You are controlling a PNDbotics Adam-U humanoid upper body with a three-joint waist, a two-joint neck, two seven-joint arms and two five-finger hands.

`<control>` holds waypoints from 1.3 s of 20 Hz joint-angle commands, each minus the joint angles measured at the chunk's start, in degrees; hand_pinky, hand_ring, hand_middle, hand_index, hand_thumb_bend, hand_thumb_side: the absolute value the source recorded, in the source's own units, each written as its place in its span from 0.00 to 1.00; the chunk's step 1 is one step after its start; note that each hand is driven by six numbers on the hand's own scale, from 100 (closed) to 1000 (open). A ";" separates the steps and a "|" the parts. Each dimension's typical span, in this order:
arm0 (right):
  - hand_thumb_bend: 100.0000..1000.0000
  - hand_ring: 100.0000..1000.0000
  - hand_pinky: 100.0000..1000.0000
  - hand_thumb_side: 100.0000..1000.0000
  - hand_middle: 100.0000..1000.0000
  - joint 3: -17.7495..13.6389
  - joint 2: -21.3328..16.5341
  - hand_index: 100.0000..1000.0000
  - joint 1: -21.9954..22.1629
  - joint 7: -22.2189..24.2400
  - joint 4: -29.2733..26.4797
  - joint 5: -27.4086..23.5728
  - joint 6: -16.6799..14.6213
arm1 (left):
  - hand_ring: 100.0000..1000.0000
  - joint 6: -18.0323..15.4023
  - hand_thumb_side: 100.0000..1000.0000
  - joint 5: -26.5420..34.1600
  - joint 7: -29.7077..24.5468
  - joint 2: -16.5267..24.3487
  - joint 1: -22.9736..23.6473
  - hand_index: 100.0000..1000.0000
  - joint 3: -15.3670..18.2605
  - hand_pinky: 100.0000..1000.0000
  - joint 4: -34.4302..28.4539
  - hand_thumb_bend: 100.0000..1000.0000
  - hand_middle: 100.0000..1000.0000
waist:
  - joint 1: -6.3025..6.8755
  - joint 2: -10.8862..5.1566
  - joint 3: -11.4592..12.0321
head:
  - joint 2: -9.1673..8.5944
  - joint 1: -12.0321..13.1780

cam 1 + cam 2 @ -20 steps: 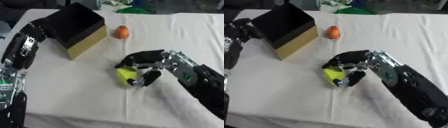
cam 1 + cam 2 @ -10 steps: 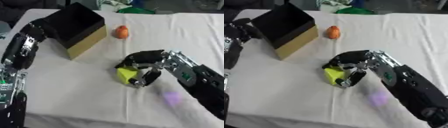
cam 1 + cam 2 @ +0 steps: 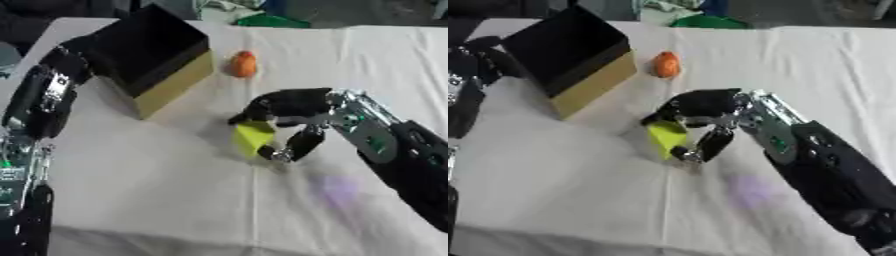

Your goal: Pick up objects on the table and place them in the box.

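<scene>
Yellow block slightly higher in robot hand

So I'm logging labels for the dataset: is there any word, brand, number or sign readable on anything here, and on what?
None can be read: the black and tan cardboard box, the yellow wedge-shaped block in the right robot hand, the orange rounded object and the white tablecloth show no legible text.

Right robot hand curled round a yellow-green object mid-table — fingers above, thumb below. Black box with tan side at upper left; orange object just right of it, apart. Left robot hand at the box's left edge — fingers unclear.
</scene>
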 commanded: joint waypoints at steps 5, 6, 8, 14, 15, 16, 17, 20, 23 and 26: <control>0.00 0.76 0.85 0.11 0.49 -5.24 1.07 1.00 -6.55 4.59 -1.04 1.03 -4.36 | 0.59 0.46 0.73 0.93 -1.74 -0.63 -1.98 0.84 -1.75 0.67 -2.04 0.00 0.57 | -1.01 -1.08 2.98 | -1.09 -2.08; 0.00 0.76 0.85 0.11 0.50 -6.04 1.59 1.00 -7.36 4.10 -0.48 1.75 -4.02 | 0.59 0.57 0.72 1.08 -2.05 -0.96 -2.32 0.84 -2.17 0.67 -2.32 0.00 0.57 | -1.29 -1.10 3.79 | -1.33 -2.66; 0.00 0.76 0.85 0.11 0.50 -7.75 2.72 1.00 -8.87 3.07 1.03 3.64 -3.26 | 0.59 0.82 0.72 1.42 -2.74 -1.57 -2.99 0.84 -3.12 0.67 -2.93 0.00 0.57 | -1.84 -1.18 5.46 | -1.84 -3.88; 0.00 0.75 0.85 0.09 0.50 -13.42 7.45 1.00 -12.61 -0.71 9.24 10.76 -0.74 | 0.59 1.24 0.70 3.21 -4.47 -3.39 -5.01 0.84 -5.41 0.68 -4.32 0.00 0.56 | -2.56 -0.79 10.27 | -3.43 -7.46; 0.00 0.75 0.86 0.09 0.51 -14.28 8.18 1.00 -13.08 -1.43 10.67 12.11 -0.47 | 0.59 1.30 0.70 3.55 -4.78 -3.74 -5.40 0.84 -5.80 0.68 -4.54 0.00 0.56 | -2.60 -0.67 10.90 | -3.64 -8.03; 0.00 0.75 0.86 0.08 0.51 -15.24 8.91 1.00 -13.59 -2.12 12.18 13.55 -0.06 | 0.59 1.39 0.70 3.86 -5.14 -4.14 -5.83 0.84 -6.25 0.68 -4.76 0.00 0.56 | -2.63 -0.51 11.54 | -3.89 -8.63; 0.00 0.75 0.86 0.08 0.51 -16.22 9.63 1.00 -14.10 -2.88 13.73 15.04 0.37 | 0.59 1.50 0.70 4.13 -5.50 -4.52 -6.19 0.84 -6.67 0.68 -4.93 0.00 0.56 | -2.63 -0.37 12.04 | -4.10 -9.16; 0.00 0.75 0.86 0.08 0.51 -19.23 11.41 1.00 -15.69 -5.29 18.09 19.31 1.94 | 0.59 1.81 0.70 4.68 -6.60 -5.45 -6.98 0.84 -7.80 0.67 -5.22 0.00 0.56 | -2.53 0.02 13.01 | -4.54 -10.80; 0.00 0.74 0.87 0.07 0.51 -22.37 12.63 1.00 -17.47 -8.07 21.99 23.83 4.04 | 0.59 1.96 0.70 5.10 -7.64 -6.32 -7.61 0.84 -8.81 0.67 -5.32 0.00 0.56 | -2.30 0.40 13.58 | -5.07 -12.42; 0.00 0.75 0.87 0.06 0.55 -24.43 13.31 1.00 -18.46 -11.33 24.80 27.24 5.49 | 0.59 1.99 0.70 5.34 -8.37 -6.60 -7.90 0.84 -9.32 0.67 -5.20 0.00 0.56 | -2.07 0.75 13.56 | -5.36 -13.49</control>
